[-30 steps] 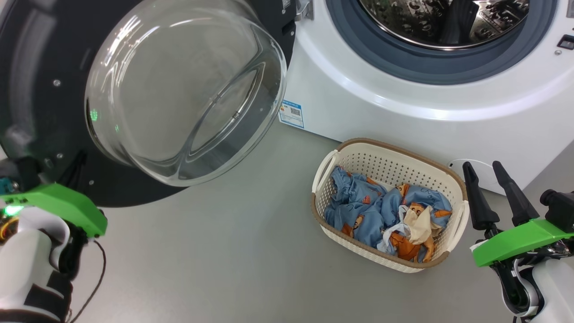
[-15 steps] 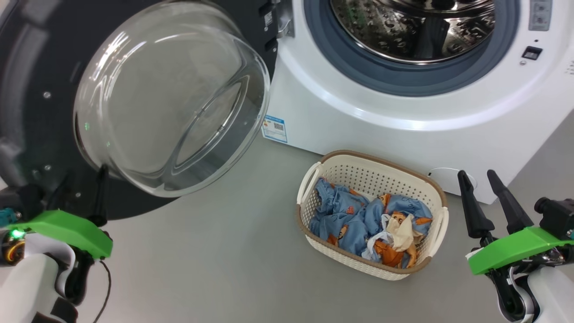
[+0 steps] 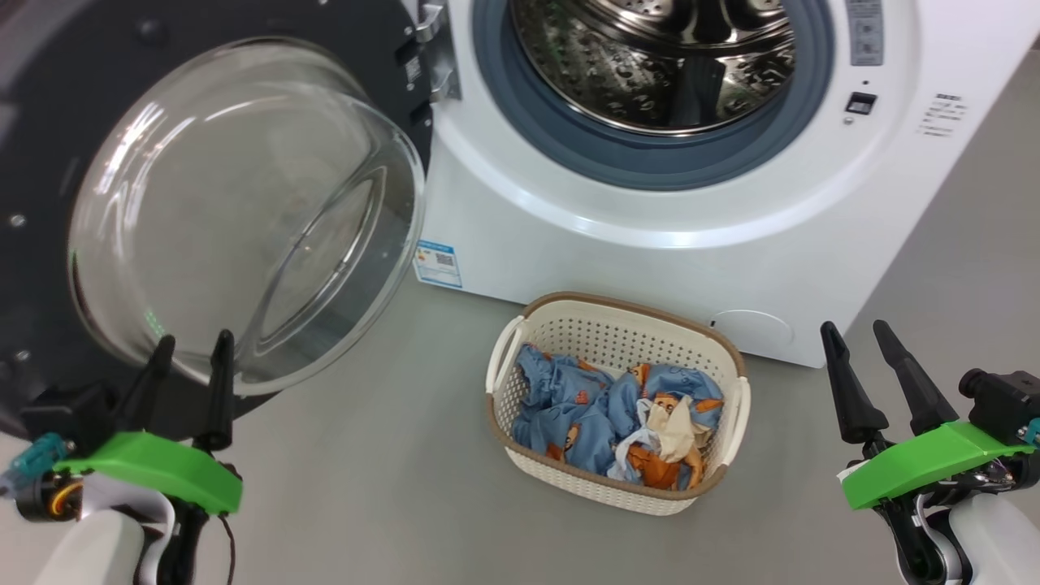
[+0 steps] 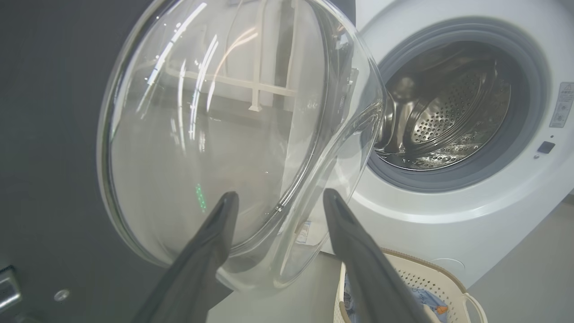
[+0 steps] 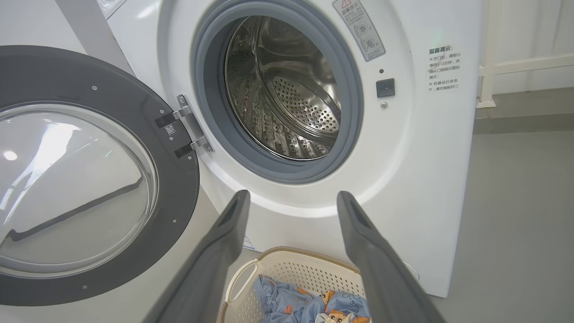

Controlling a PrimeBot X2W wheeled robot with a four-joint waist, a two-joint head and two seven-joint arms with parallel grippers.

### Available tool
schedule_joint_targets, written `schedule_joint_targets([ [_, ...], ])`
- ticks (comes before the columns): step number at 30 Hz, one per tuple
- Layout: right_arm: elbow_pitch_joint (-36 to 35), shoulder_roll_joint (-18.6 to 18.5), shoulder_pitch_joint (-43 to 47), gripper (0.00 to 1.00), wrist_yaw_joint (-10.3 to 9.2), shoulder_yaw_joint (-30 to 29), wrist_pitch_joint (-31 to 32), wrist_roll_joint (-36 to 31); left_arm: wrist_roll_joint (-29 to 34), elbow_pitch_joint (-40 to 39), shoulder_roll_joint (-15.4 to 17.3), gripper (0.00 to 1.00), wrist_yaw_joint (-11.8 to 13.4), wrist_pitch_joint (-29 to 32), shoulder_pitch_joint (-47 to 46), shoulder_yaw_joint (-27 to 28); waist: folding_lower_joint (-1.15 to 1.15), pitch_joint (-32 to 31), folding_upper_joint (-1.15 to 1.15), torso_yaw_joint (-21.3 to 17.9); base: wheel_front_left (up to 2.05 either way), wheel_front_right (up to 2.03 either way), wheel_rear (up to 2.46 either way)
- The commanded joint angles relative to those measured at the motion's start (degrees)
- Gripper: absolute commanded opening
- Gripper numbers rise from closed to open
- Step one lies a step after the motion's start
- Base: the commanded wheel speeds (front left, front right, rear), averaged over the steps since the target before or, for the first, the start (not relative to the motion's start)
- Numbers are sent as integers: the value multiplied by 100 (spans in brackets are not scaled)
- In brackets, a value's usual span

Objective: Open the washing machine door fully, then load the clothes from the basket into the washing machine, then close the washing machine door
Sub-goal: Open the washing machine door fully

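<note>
we are facing one washing machine [image 3: 617, 244], one door [image 3: 49, 122] hanging open, one basket [image 3: 617, 302] of clothes [image 3: 569, 406] sitting before it; our left gripper [image 3: 193, 341], shut a second ago, and right gripper [image 3: 855, 329] are both gaping empty.

Glossy clear glass door [image 3: 236, 219], shiny perforated steel drum [image 3: 650, 65], perforated plastic basket [image 3: 617, 341].

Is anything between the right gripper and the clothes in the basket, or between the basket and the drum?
Nothing visible does. The right gripper is open, to the right of the basket, with floor between. The clothes lie uncovered. The washing machine door hangs out to the left, away from the drum.
</note>
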Motion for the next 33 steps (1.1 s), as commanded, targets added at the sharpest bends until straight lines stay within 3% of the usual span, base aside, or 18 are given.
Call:
schedule_joint_targets([
  [1,-137,-64,36,100,32,119,-70,17,-82,-334,289,100,105,-31,51,236,0,-94,0,-184,0,0,0],
  [17,-176,-124,14,100,32,237,-70,-25,19,-2086,216,100,942,-59,1233,267,0,-288,0,-1046,0,0,0],
  [33,-221,-241,-44,100,32,328,-70,-99,278,-2438,113,100,1039,-157,1683,271,0,-383,0,-1616,0,0,0],
])
